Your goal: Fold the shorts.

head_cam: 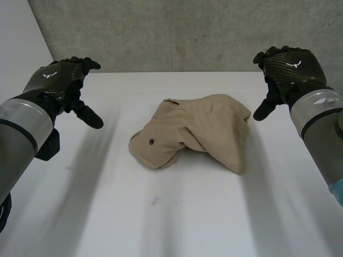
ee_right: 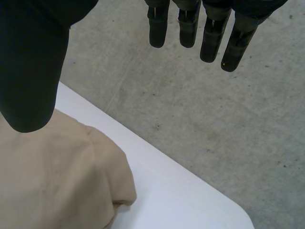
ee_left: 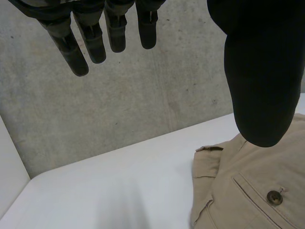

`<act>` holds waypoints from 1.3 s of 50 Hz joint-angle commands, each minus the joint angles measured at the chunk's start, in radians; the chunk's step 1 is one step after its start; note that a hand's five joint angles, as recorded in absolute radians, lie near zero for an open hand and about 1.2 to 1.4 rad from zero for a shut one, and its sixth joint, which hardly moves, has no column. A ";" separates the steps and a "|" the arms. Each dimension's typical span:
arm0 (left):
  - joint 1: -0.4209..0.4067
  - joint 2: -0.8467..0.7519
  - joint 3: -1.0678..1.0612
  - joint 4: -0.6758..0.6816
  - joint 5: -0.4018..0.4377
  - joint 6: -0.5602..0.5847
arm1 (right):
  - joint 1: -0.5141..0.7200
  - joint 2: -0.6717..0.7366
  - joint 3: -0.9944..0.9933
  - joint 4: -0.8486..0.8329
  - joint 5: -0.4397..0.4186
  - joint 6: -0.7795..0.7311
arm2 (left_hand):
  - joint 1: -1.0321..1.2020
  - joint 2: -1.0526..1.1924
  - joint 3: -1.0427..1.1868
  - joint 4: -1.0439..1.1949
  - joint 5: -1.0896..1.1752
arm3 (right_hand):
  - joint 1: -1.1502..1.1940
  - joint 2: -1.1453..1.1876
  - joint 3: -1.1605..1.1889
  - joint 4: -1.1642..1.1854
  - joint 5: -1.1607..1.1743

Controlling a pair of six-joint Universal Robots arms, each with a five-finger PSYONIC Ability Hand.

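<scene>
Between the two raised hands, at centre frame in the head view, lay the crumpled tan shorts of matte woven cloth, heaped loosely on the smooth white table and touched by neither hand. The heap's long axis ran across the frame, from a flattened end at lower left, marked by a small dark round button, to a rounded, deeply creased bulge at the right. The black left hand hovered at upper left and the black right hand at upper right. Each was spread wide, fingers straight and thumb held well apart, with nothing in its grasp. Each wrist view confirmed this and showed the cloth beneath that hand's thumb, with a welted pocket visible beside the button on the left side. The shorts thus lay inward of and below both hands. The right hand appeared the nearer, its thumb tip close to the bulge, while the left stood farther from the buttoned end. The soft, overlapping folds suggested the cloth would need spreading flat before any fold. A rough grey concrete floor filled the background.
</scene>
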 commanded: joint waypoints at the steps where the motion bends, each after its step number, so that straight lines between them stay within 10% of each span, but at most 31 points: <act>1: -0.009 -0.008 -0.006 0.014 0.007 -0.001 | -0.020 -0.012 0.034 -0.045 -0.025 0.003 | -0.043 -0.036 -0.039 -0.033 -0.043 | -0.029 -0.044 -0.039 -0.059 -0.070; 13: -0.100 -0.345 0.020 0.252 0.017 0.129 | -0.094 -0.006 0.256 -0.102 -0.379 -0.184 | -0.043 -0.036 -0.039 -0.033 -0.043 | -0.029 -0.044 -0.039 -0.059 -0.070; 24: -0.156 -0.635 0.189 0.261 0.011 0.254 | -0.134 -0.004 0.368 -0.199 -0.387 -0.197 | 0.015 0.022 0.019 0.026 0.016 | -0.029 -0.044 -0.039 -0.059 -0.070; 28: -0.158 -0.709 0.246 0.260 0.005 0.254 | -0.132 0.000 0.370 -0.205 -0.387 -0.198 | 0.410 0.417 0.414 0.421 0.411 | -0.029 -0.044 -0.039 -0.059 -0.070; 30: -0.160 -0.724 0.278 0.258 -0.010 0.254 | -0.132 0.000 0.370 -0.206 -0.385 -0.204 | 0.982 0.989 0.986 0.993 0.983 | -0.029 -0.044 -0.039 -0.059 -0.070; 40: 0.003 -0.533 0.359 0.349 -0.378 0.254 | -0.132 0.002 0.370 -0.211 -0.385 -0.208 | 1.169 1.176 1.173 1.180 1.169 | -0.029 -0.044 -0.039 -0.059 -0.070; 51: 0.069 -0.349 0.416 0.553 -0.127 0.254 | -0.121 0.007 0.376 -0.209 -0.385 -0.206 | 1.169 1.176 1.173 1.180 1.169 | -0.029 -0.044 -0.039 -0.059 -0.070; 65: -0.236 -0.548 0.316 0.481 0.250 0.254 | -0.135 0.003 0.376 -0.211 -0.382 -0.204 | 0.956 0.963 0.960 0.966 0.956 | -0.029 -0.044 -0.039 -0.059 -0.070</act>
